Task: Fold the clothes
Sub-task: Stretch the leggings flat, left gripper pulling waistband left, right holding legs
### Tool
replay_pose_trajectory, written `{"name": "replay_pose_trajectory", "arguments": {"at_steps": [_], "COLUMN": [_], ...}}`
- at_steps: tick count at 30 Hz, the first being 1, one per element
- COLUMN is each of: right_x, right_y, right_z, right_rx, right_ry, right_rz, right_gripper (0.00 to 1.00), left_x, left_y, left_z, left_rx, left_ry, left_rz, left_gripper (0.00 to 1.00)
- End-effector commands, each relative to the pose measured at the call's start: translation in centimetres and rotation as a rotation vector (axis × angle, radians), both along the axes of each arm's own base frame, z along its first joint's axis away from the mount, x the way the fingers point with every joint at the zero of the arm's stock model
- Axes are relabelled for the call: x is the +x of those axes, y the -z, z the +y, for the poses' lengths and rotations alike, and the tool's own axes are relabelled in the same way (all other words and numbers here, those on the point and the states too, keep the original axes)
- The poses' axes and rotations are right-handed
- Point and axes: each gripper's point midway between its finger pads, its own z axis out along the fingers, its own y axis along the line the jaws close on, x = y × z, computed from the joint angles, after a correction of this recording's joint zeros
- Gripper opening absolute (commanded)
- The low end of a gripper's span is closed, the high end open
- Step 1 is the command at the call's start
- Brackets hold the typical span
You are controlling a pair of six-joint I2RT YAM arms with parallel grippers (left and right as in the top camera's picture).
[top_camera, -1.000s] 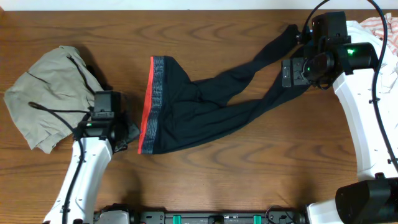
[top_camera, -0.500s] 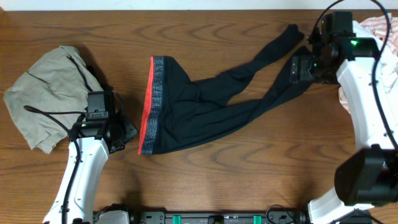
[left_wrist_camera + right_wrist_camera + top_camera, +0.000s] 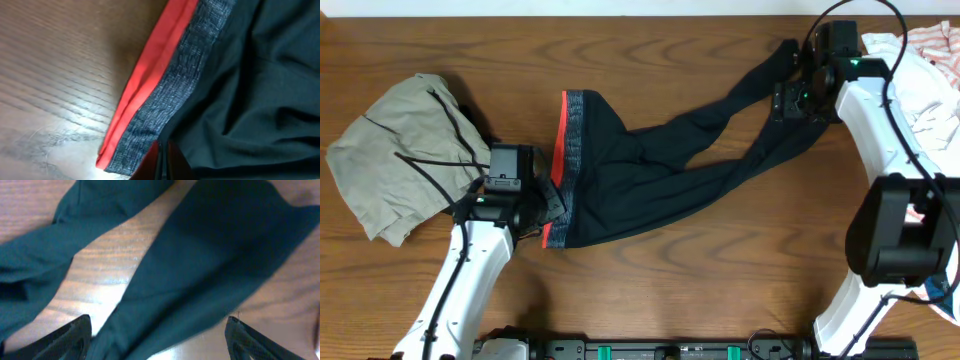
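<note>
Sprawling unfolded is one leggings [image 3: 620, 190] pair (two legs [image 3: 745, 95]).

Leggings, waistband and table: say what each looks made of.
Leggings: thin stretchy knit, probably synthetic, matte black; it lies limp in soft wrinkles. Waistband: heathered grey knit with a smooth red-orange edge, likely elastic. Table: wood or wood-look laminate, semi-gloss; grain lines and glare show.

Brown wooden table [image 3: 650, 290], crumpled khaki-grey drawstring garment [image 3: 390, 160] at the table's left end, white and red-striped garments [image 3: 928, 70] heaped at its far right corner
</note>
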Motion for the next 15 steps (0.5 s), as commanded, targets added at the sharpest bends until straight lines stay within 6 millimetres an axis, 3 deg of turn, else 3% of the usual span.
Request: {"name": "replay_pose_trajectory", "arguments": {"at_steps": [1,15], "right_x": [0.4,4.4], "right_y": [1.9,5.5], "right_z": [0.4,0.6], "right_rx": [0.02,0.023], "right_ry": [0.001,-0.005], "right_rz": [0.022,-0.067], "right_gripper": [0.83,0.87], "left_x": [-0.6,-2.0], "left_y": [1.3,7.0], "left_z": [0.0,0.1], "left_rx": [0.012,0.027], "left_ry": [0.021,0.022], "left_rz": [0.04,0.256], "left_gripper": [0.06,0.06]}}
